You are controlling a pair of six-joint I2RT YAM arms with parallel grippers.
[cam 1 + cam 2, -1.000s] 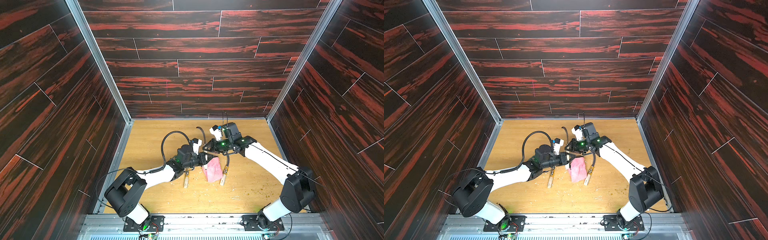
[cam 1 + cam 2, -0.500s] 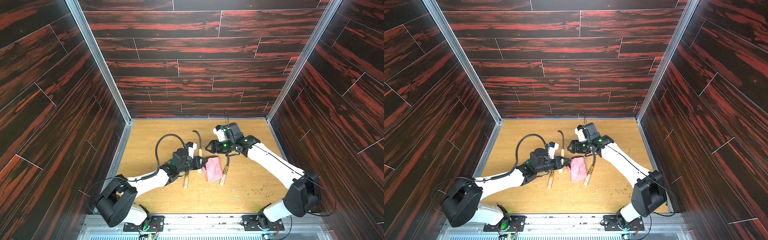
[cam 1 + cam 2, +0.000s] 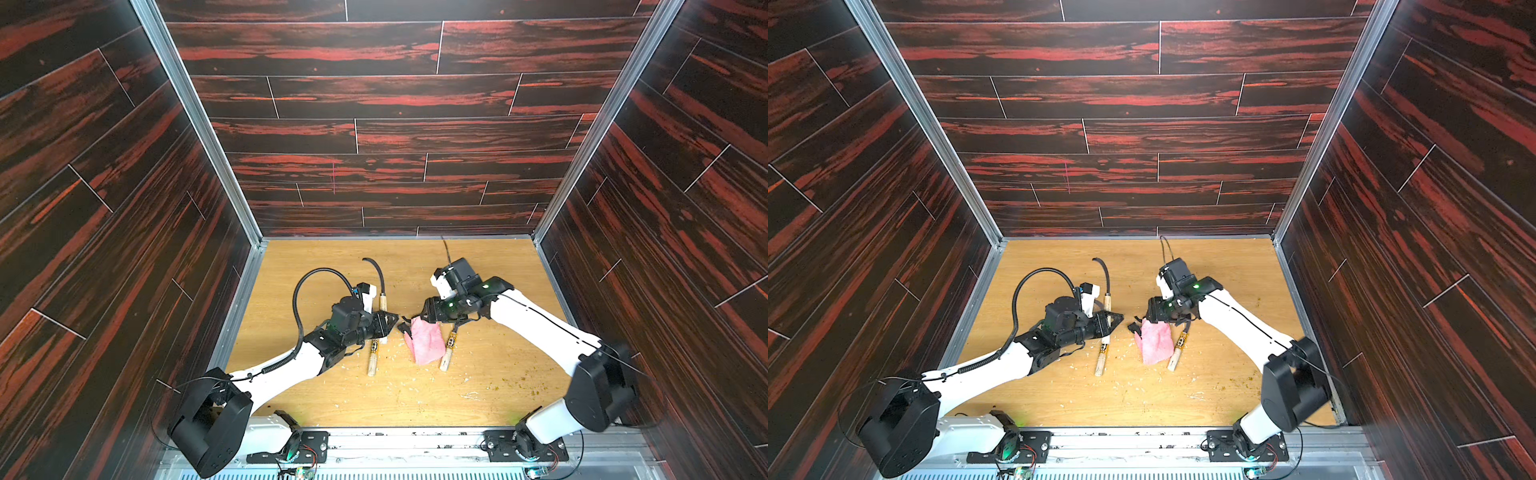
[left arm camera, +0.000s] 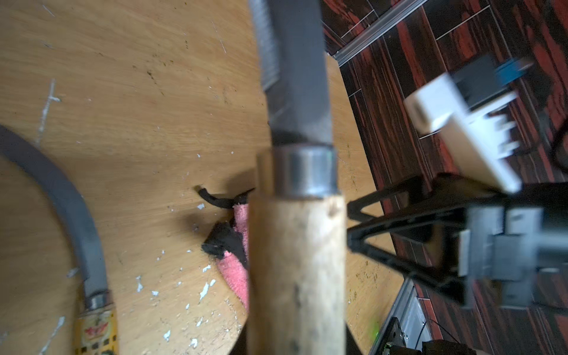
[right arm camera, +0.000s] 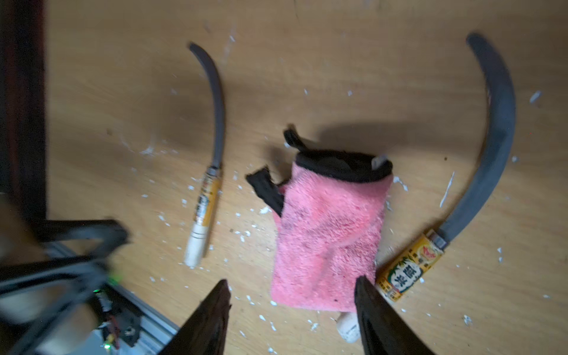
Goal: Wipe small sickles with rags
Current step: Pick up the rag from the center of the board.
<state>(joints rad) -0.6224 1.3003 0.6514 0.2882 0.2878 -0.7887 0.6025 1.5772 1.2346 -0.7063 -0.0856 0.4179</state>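
Nearest the arms' bases, two sickles lie flat on the table [image 3: 478, 386], handle ends toward the front. The left labelled sickle [image 3: 372, 355] has its blade running under the left gripper [image 3: 392, 322]. The right labelled sickle [image 5: 408, 270] has its handle partly overlapped by the rag [image 5: 329, 233].

The rag lies between the two, slack and light. It will fold and drag, so a pinch at a thick edge or the black-trimmed end should hold better than a grab at the middle. It is pink and fluffy, smudged grey, with a black loop at one corner. The right gripper [image 5: 293, 279] hangs over it, jaws apart, nothing in them.

Further back, the left gripper is clamped on the pale handle of the plain sickle [image 3: 382, 301]. The sickle seems clear of the table, though blur makes that hard to judge. The sickles look stiff and light with thin edges, so the wooden handle is the safe hold. This blade is dark, narrow and curved, with a metal ring at the neck.
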